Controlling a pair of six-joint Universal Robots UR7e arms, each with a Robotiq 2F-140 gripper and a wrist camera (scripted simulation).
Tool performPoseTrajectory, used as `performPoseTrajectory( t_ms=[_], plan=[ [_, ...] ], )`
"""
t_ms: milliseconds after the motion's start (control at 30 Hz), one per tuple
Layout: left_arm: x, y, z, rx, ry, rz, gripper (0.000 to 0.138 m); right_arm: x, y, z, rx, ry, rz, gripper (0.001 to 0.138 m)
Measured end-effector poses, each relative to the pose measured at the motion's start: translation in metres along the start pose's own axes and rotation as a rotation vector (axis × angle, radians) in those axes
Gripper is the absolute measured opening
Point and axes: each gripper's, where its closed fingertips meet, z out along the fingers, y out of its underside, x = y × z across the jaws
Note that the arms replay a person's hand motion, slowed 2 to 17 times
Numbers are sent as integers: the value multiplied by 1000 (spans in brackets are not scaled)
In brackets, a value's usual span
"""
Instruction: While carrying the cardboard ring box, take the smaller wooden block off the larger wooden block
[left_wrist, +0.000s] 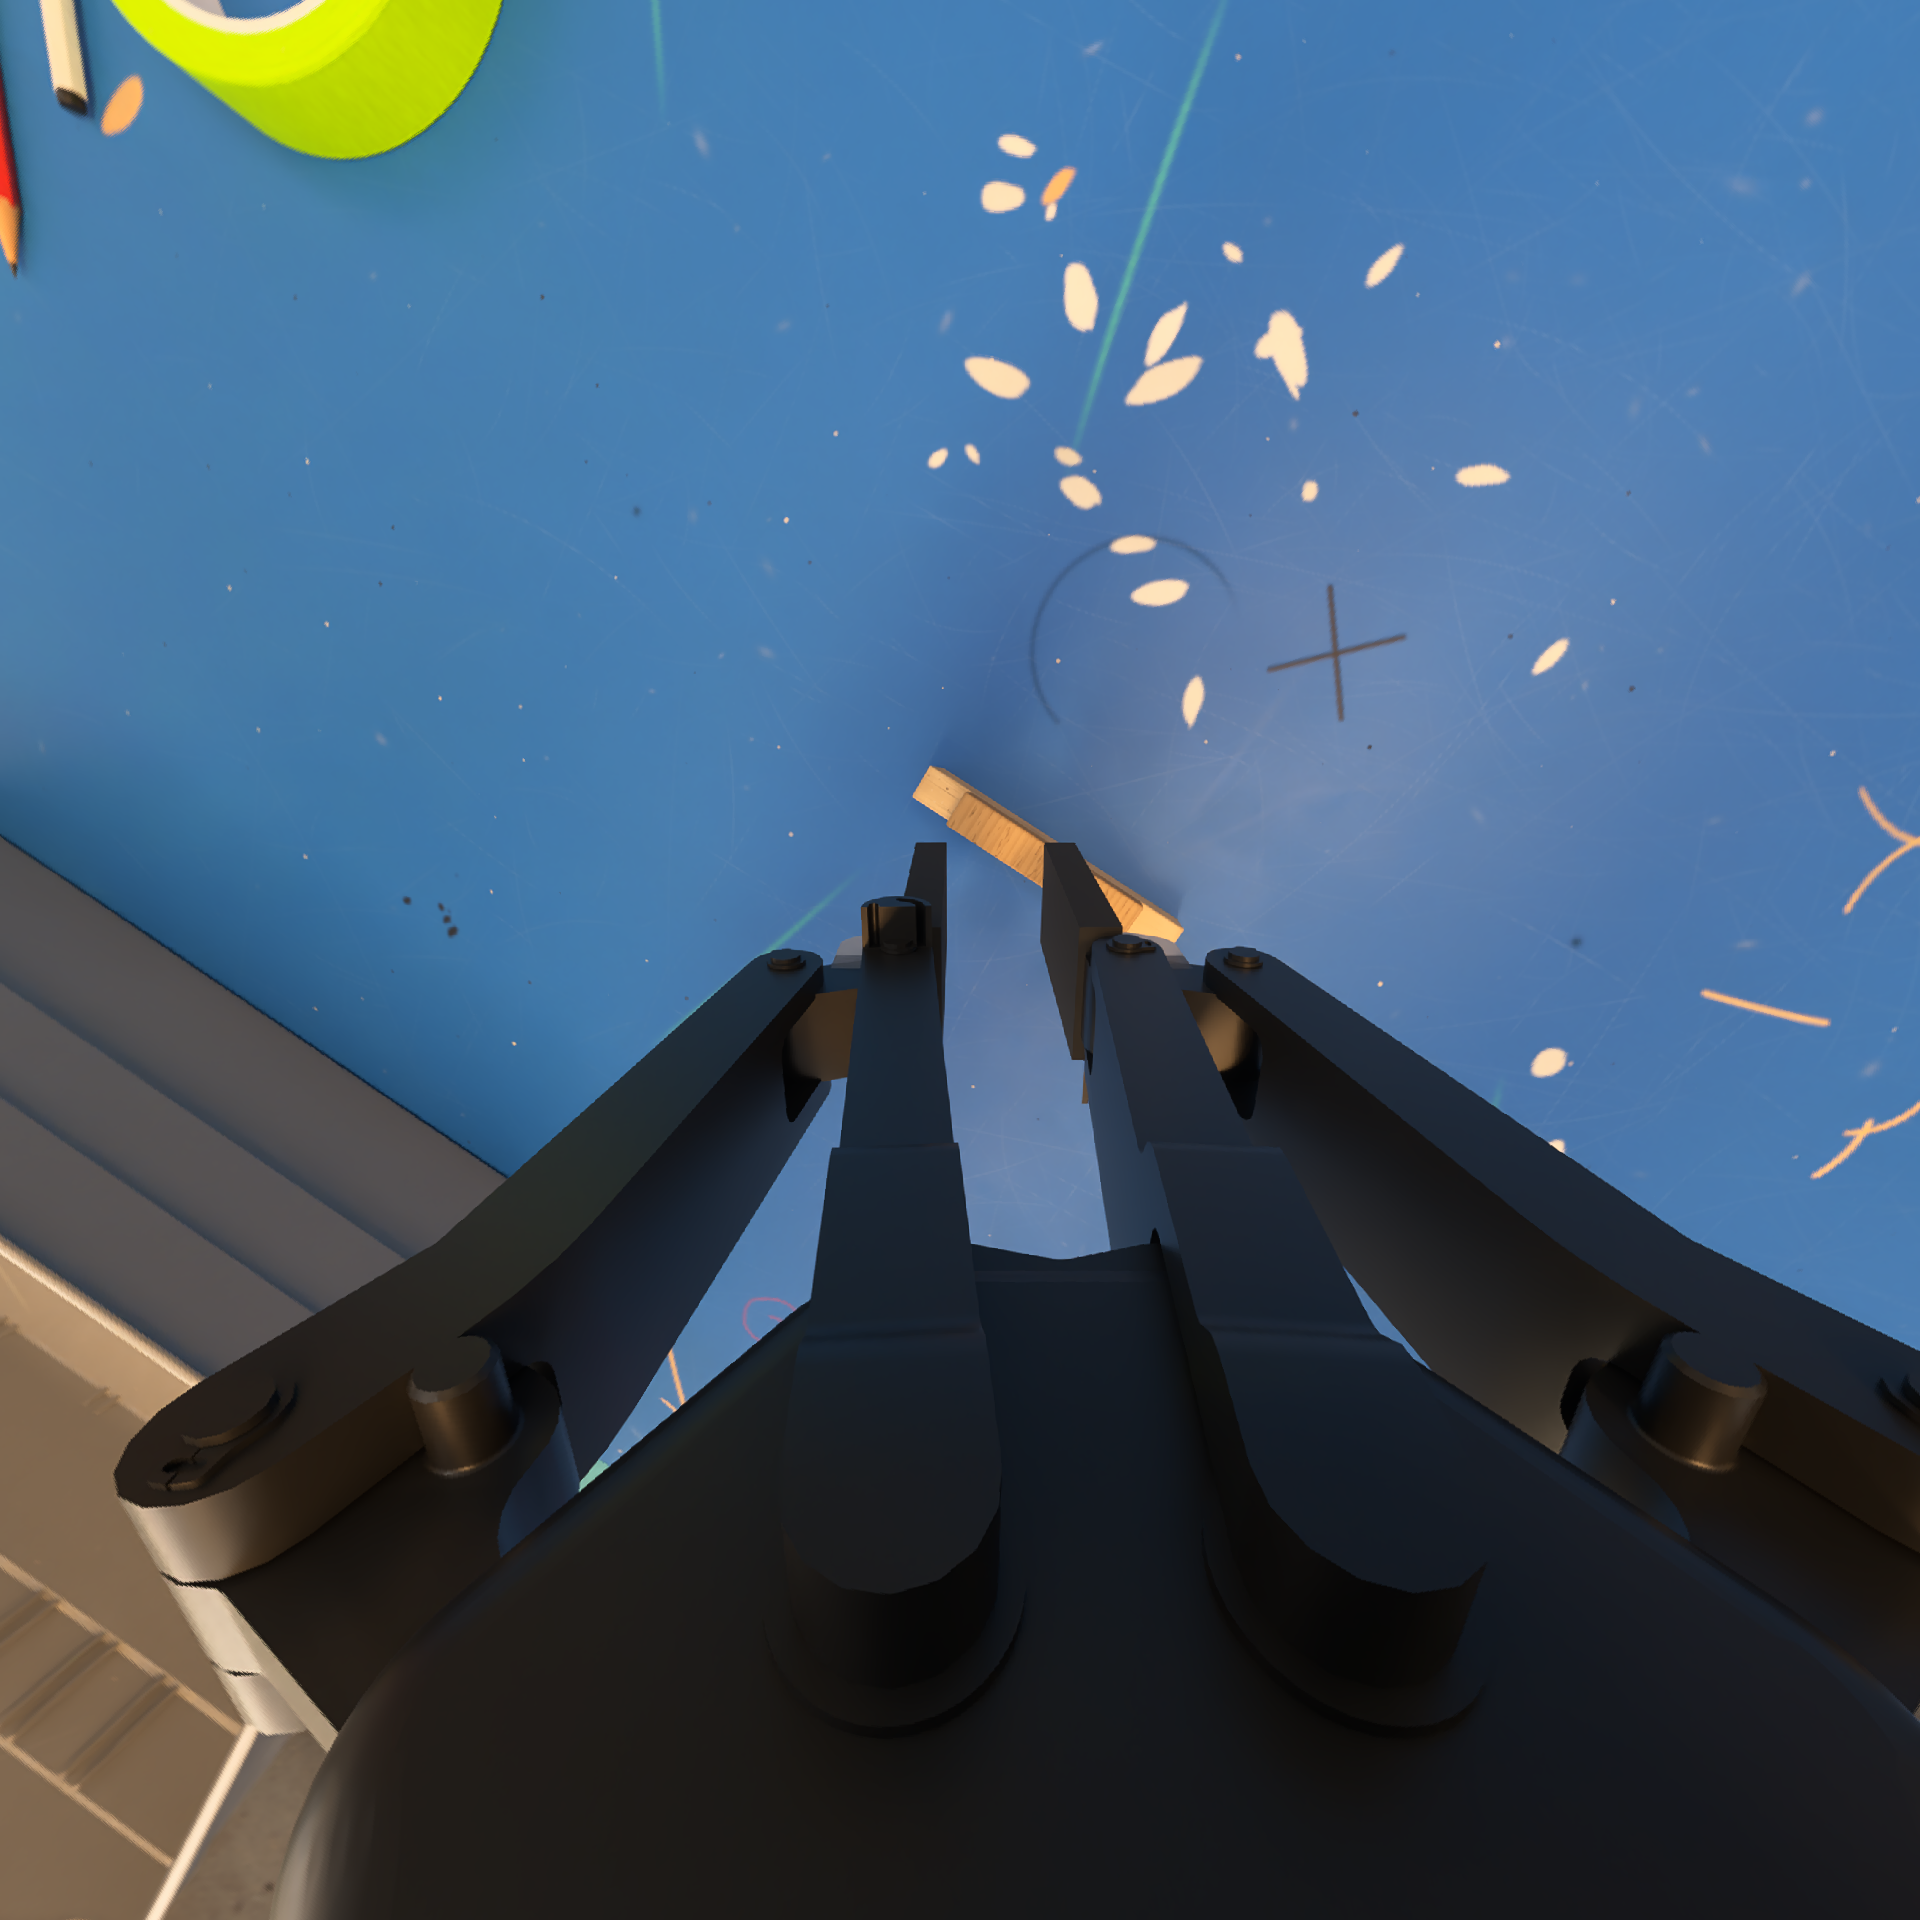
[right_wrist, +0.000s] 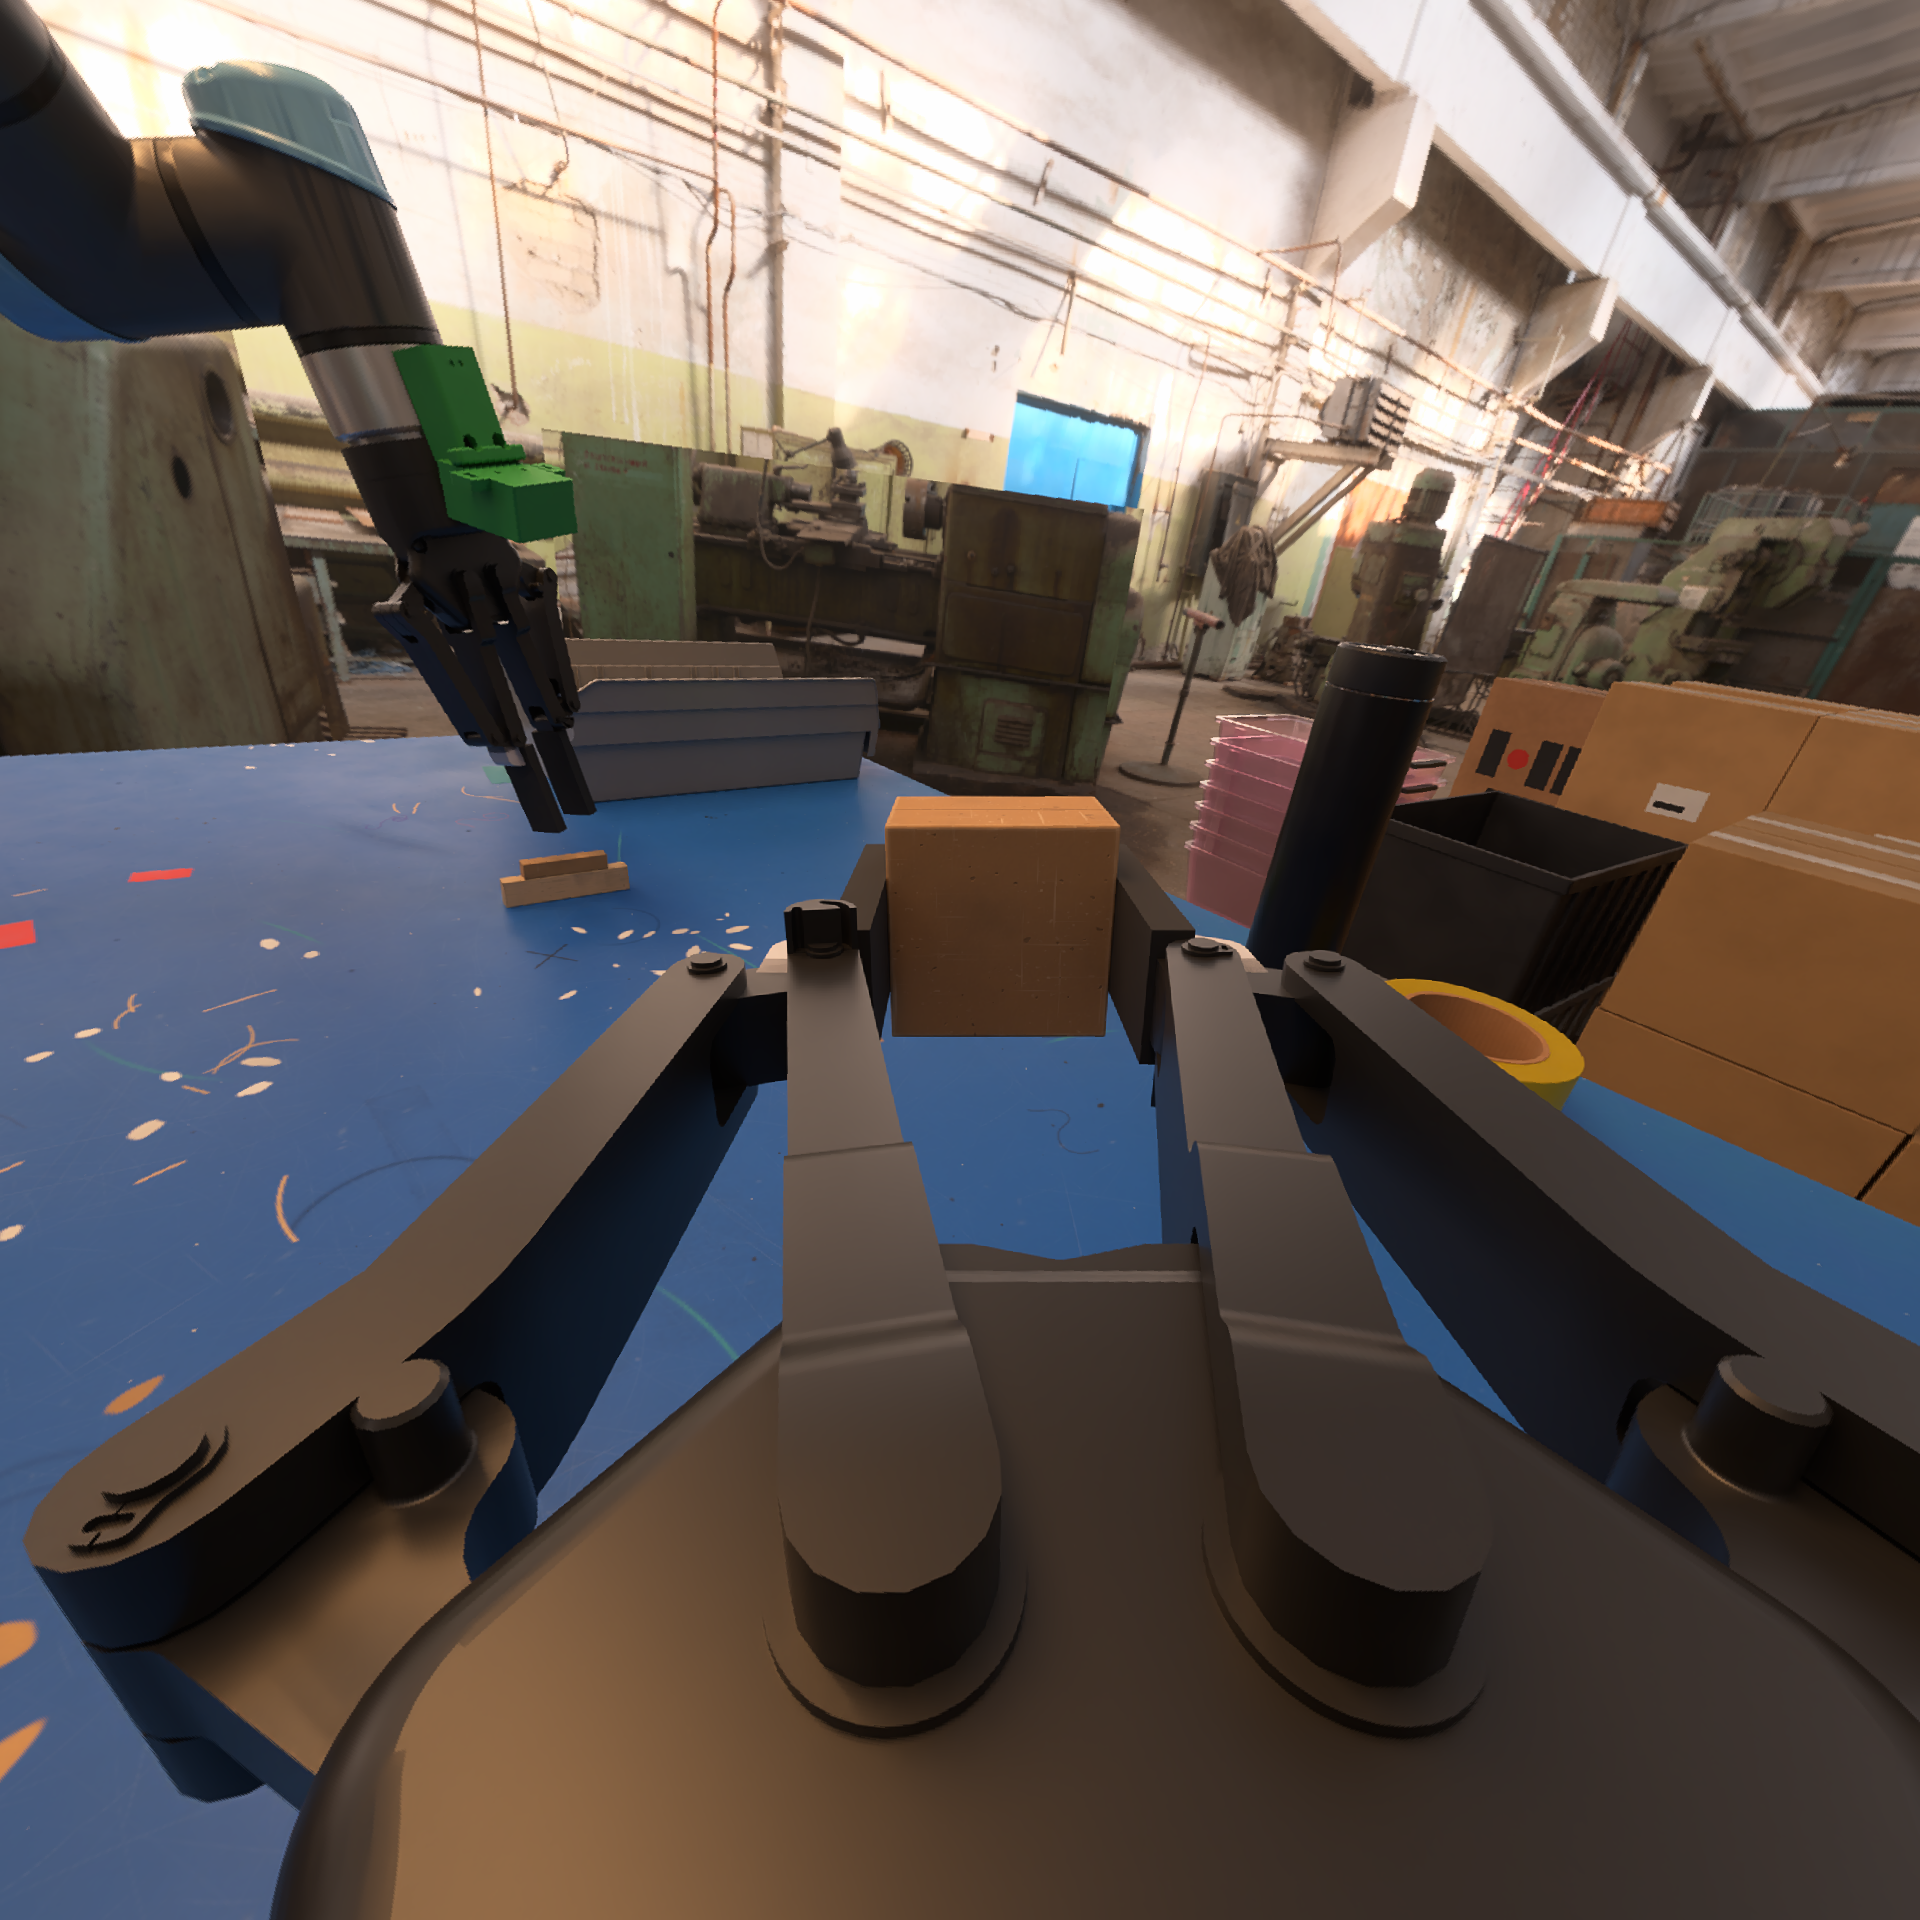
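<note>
A small wooden block (right_wrist: 563, 864) lies on top of a longer, flat wooden block (right_wrist: 566, 886) on the blue table (right_wrist: 312, 1039). In the left wrist view the small block (left_wrist: 1000, 836) and the long block (left_wrist: 938, 790) lie just beyond my fingertips. My left gripper (left_wrist: 995, 868) hangs a little above them, its jaws a narrow gap apart and empty; it also shows in the right wrist view (right_wrist: 556, 800). My right gripper (right_wrist: 1003, 899) is shut on the cardboard ring box (right_wrist: 1000, 935), held above the table.
A yellow-green tape roll (left_wrist: 343, 73), a red pencil (left_wrist: 8, 177) and a white marker (left_wrist: 68, 57) lie far left. A grey bin (right_wrist: 717, 717) stands behind the blocks. A yellow tape roll (right_wrist: 1496, 1029), a black cylinder (right_wrist: 1340, 790) and a black crate (right_wrist: 1507, 873) are on the right.
</note>
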Motion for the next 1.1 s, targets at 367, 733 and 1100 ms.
performPoseTrajectory(
  t_ms=[367,733,1100],
  plan=[
    [2,5,-2,0,2,-264,16,4,-2,-4,16,-6,21,50],
    [7,5,-3,21,53,-503,17,6,-6,-7,20,-15,31,50],
    [10,0,-4,67,98,-663,23,9,-14,-11,44,-14,24,50]
  ],
)
